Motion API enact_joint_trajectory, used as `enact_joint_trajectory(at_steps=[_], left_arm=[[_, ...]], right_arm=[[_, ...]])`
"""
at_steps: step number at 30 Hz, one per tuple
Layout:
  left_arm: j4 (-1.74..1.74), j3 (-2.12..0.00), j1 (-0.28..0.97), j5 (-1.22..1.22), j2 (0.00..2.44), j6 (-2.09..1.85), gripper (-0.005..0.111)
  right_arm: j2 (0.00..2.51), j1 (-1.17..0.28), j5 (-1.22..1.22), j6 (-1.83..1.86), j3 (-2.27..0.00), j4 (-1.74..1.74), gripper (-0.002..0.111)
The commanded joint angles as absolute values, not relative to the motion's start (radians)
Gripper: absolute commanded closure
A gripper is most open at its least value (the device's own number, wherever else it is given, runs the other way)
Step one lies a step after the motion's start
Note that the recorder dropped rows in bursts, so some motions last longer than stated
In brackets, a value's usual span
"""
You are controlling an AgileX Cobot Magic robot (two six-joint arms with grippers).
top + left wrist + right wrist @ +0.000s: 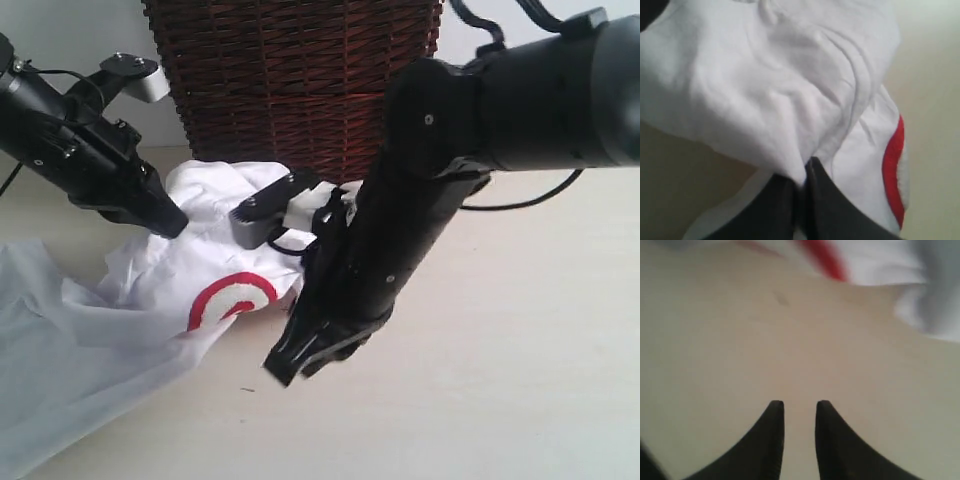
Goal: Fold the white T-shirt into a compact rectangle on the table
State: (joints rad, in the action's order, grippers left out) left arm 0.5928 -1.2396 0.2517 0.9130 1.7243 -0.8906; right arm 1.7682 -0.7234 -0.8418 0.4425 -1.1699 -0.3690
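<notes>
White cotton, soft and light, is being pinched by the left pincer (802,170): its jaws are being pressed together on a raised fold of the white T-shirt (150,270). The shirt is lying crumpled on the table (500,390) beneath and beside that pincer, with a red-outlined shape showing just beyond it. The right pincer (799,407) is being held over bare table with its jaws narrowly apart and nothing between them; the shirt's edge is lying just ahead of its tips. The cloth is being judged limp and easily bunched, likely to sag and drag when lifted. Hold is best taken at a hem, shoulder or sleeve seam. Being counted: one T-shirt, one table, two pincers, and one wicker basket (290,90) behind both pincers.
</notes>
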Motion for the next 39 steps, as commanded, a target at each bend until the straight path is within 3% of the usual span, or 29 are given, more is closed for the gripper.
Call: enact_joint_trajectory(at_steps=[1, 4, 8, 12, 16, 23, 25, 36, 39], left_arm=[[0.644, -1.247, 0.217, 0.927, 1.777, -0.843, 0.107], [0.649, -1.247, 0.217, 0.944, 1.811, -0.843, 0.107], [0.638, -1.247, 0.217, 0.964, 1.798, -0.845, 0.107], [0.657, -1.247, 0.189, 0.959, 1.765, -0.845, 0.107], [0.735, -1.247, 0.143, 1.005, 1.758, -0.855, 0.107], [0.890, -1.247, 0.129, 1.155, 1.758, -0.945, 0.107], [0.904, -1.247, 0.129, 1.167, 1.754, -0.949, 0.107], [0.839, -1.249, -0.022, 1.007, 1.665, -0.649, 0.107], [0.824, -1.230, -0.072, 0.971, 1.685, -0.598, 0.102]], right_arm=[[1.737, -0.764, -0.804, 1.017, -1.049, -1.024, 0.085], [1.771, -0.866, -0.583, 1.127, -1.027, -1.204, 0.085], [1.887, -1.007, -0.257, 1.110, -1.098, -1.197, 0.091], [2.010, -1.046, -0.316, 1.095, -1.212, -1.186, 0.107], [2.085, -1.038, -0.299, 0.894, -1.298, -1.039, 0.108], [2.160, -0.984, -0.559, -0.102, -1.433, 0.044, 0.108], [2.178, -0.981, -0.608, -0.234, -1.441, 0.222, 0.108], [2.179, -0.981, -0.764, -0.133, -1.376, 0.254, 0.108], [2.067, -0.988, -0.648, -0.031, -1.305, 0.094, 0.108]])
